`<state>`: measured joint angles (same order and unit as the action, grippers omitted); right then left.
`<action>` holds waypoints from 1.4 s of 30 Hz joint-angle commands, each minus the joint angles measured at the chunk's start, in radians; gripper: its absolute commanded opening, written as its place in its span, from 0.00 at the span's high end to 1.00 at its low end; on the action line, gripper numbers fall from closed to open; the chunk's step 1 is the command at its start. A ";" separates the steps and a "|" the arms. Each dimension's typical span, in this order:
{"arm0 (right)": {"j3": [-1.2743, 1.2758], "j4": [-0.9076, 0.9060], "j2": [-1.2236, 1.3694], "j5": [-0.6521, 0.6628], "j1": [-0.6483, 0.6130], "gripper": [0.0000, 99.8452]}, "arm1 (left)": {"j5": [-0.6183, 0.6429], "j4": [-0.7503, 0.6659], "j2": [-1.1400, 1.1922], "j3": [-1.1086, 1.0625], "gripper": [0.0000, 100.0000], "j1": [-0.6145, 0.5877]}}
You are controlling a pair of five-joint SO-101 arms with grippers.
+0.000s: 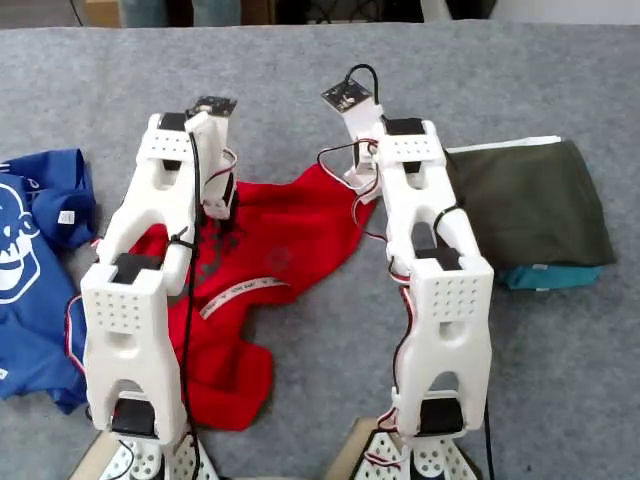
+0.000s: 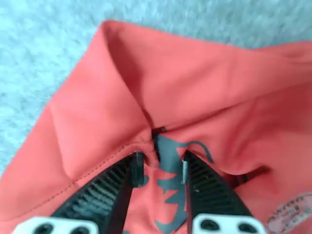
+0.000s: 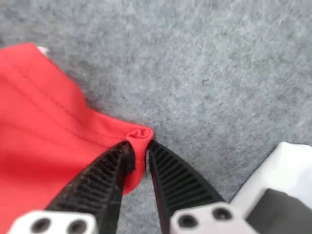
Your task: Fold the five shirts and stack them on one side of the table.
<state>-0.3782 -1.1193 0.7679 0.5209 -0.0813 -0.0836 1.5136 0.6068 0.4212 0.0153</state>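
Crumpled red shirt [image 1: 262, 258] centre; blue shirt [image 1: 30, 275] left; olive shirt [image 1: 530, 200] folded atop teal shirt [image 1: 550, 277].

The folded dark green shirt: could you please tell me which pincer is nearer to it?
Right. The right pincer pinches a corner of the red shirt near the dark green shirt; the left pincer is at the red shirt's printed middle, farther away.

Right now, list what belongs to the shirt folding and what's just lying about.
Job: red shirt, pinched by right gripper; blue shirt; folded olive shirt on teal shirt.
Lying about: grey table mat.
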 commanded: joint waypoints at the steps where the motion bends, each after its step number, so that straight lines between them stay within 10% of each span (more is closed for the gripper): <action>1: -0.005 0.023 0.015 -0.002 -0.014 0.99 | -0.071 0.124 -0.014 0.143 0.85 0.002; 42: -0.005 0.021 0.015 -0.002 -0.014 0.99 | -0.109 0.109 0.118 0.194 0.85 -0.203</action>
<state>-0.3782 -1.1193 0.7679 0.5209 -0.0813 -0.1972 1.6318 0.7388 0.6084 -0.1396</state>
